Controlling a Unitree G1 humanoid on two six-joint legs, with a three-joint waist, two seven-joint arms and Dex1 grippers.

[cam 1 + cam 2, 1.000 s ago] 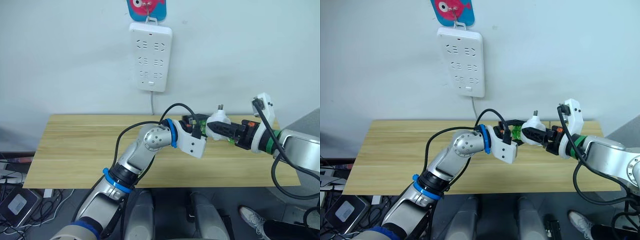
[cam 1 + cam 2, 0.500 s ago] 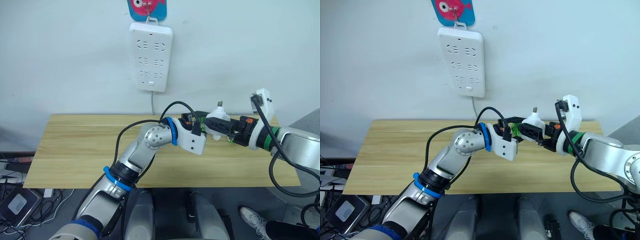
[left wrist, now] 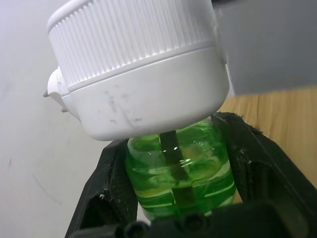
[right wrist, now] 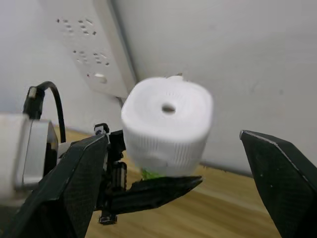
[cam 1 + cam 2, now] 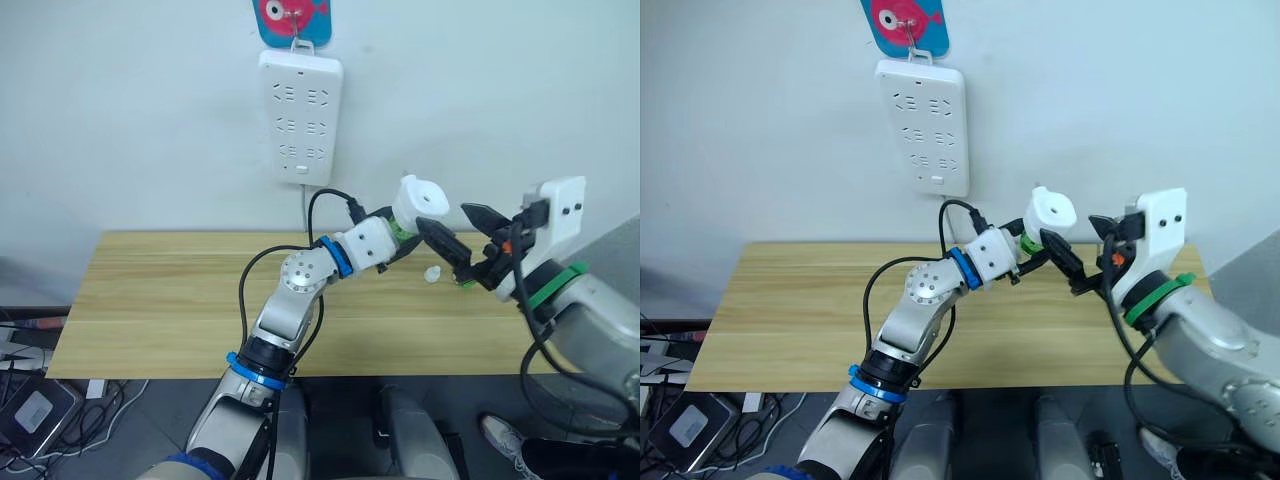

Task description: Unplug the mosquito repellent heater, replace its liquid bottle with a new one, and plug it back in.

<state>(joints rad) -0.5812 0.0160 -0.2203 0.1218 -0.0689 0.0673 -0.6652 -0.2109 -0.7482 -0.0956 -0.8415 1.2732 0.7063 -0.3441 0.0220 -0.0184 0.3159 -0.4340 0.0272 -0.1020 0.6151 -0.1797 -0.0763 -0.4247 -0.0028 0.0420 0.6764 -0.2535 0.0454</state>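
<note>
Mosquito repellent heater (image 5: pixel 419 199) is sitting raised above the bench (image 5: pixel 160 290), its green bottle (image 3: pixel 178 168) clamped in the left tool (image 3: pixel 173 163), while the right tool (image 5: pixel 462 236) is hovering alongside, fingers apart.

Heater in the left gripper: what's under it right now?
Under the mosquito repellent heater sits a green liquid bottle, clamped between the left gripper's black fingers. The bottle's neck is hidden inside the heater.

Counted items
One mosquito repellent heater (image 5: pixel 419 199), two green bottles (image 3: pixel 181 171), one power strip (image 5: pixel 300 116), one small cap (image 5: pixel 432 273), two grippers, one table (image 5: pixel 160 300).
</note>
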